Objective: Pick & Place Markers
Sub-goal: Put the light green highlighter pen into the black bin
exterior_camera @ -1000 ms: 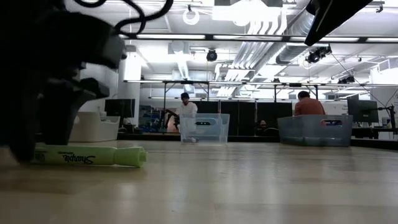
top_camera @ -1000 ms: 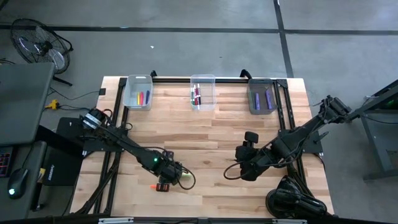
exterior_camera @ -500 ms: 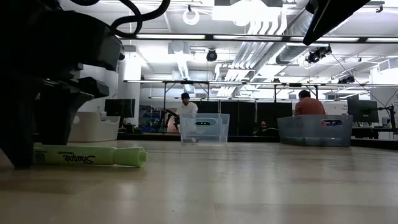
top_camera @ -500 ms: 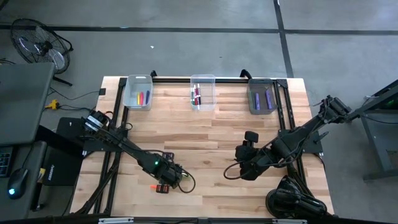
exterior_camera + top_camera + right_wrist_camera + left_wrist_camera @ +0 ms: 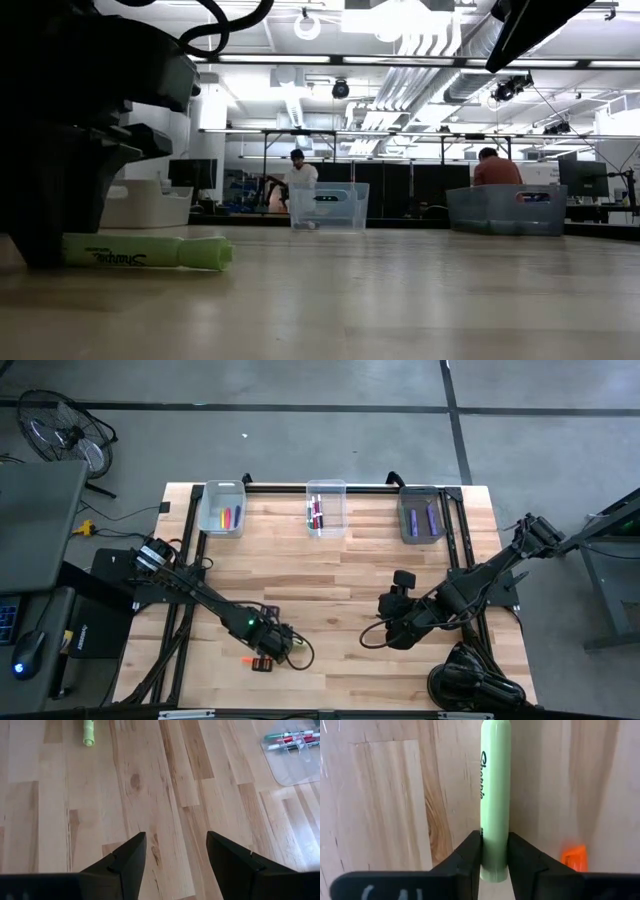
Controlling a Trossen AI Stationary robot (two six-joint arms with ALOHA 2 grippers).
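Left wrist view: your left end effector (image 5: 494, 851) has both fingers touching the light green marker (image 5: 495, 795), which lies flat on the bench (image 5: 330, 570) | step: grasp | next: lift straight, likely carry to a far bin (image 5: 222, 508) | right end effector (image 5: 175, 851) waits spread, empty, mid-bench

Left claw (image 5: 494, 851) has closed onto the light green marker (image 5: 495, 795)

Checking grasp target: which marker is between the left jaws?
The light green marker, lying flat on the table with the left gripper pinching one end. The orange one lies loose beside it; the rest are in bins.
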